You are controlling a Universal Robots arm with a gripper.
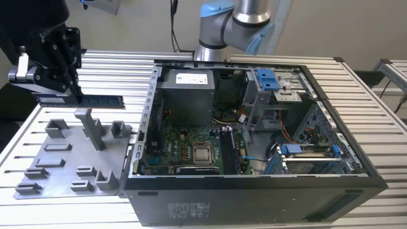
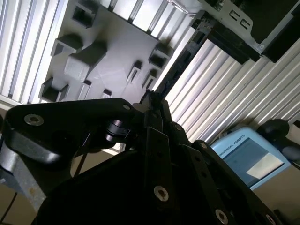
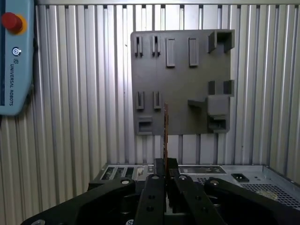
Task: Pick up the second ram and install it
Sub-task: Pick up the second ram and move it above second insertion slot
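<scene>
One memory stick (image 1: 89, 100) clamped in the claw (image 1: 62, 97), held above the holder plate.
Nearest in the exterior view is the open computer case (image 1: 254, 200), with its circuit board (image 1: 190, 148) exposed. Just beside it, on the exterior view's left, the grey holder plate (image 1: 70, 155) lies on the slatted table (image 1: 388, 143). Above the plate's far edge the claw's fingers are closed on the stick, which hangs level and clear of the plate's blocks. Farthest back is the robot arm (image 1: 235, 19).

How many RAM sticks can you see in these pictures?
1. The ram is clamped between the fingers over the grey holder plate, at the exterior view's left. Others may be hidden inside the computer case.
</scene>
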